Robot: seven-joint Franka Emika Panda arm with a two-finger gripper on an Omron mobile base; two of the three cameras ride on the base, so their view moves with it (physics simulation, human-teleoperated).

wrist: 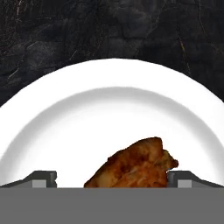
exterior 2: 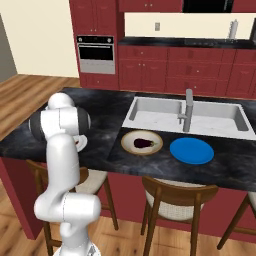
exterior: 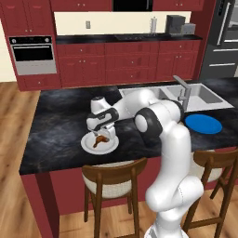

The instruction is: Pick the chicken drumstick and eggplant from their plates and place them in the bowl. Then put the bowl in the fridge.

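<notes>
- Left base view: the gripper hangs low over the white plate on the dark counter. The drumstick lies on that plate, right under the gripper, and the gripper hides part of it. The finger tips are too small here to tell how they stand. The blue plate sits at about 3 o'clock from the white plate, well apart, past the arm. The arm hides the counter between them. The sink lies behind the blue plate. The fridge is cut off at the top right edge.
- Right base view: the eggplant lies in the bowl, just left of the blue plate. The arm hides most of the white plate.
- Hand view: the jaws are wide open, one finger tip at each side of the drumstick, not touching it. The bottom of the drumstick is cut off. The white plate runs off both sides.
</notes>
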